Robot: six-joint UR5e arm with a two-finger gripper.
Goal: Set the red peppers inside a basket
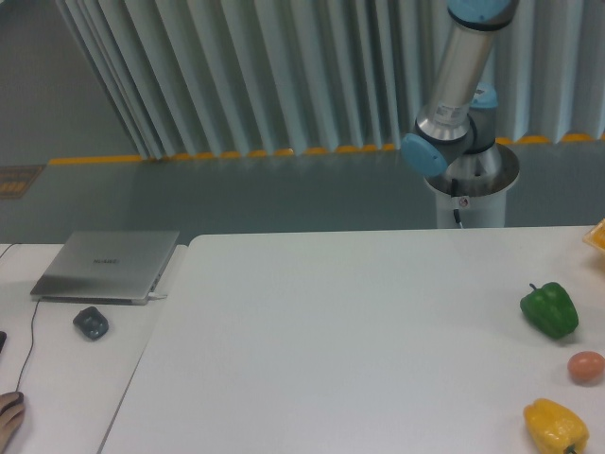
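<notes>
No red pepper and no basket show in the camera view. Only the lower part of my arm shows at the top right, rising out of the frame above its pedestal. The gripper itself is out of view.
A green pepper, a small orange-red round fruit and a yellow pepper lie at the right edge of the white table. A yellow-orange object shows at the far right edge. A closed laptop and a mouse sit on the left desk.
</notes>
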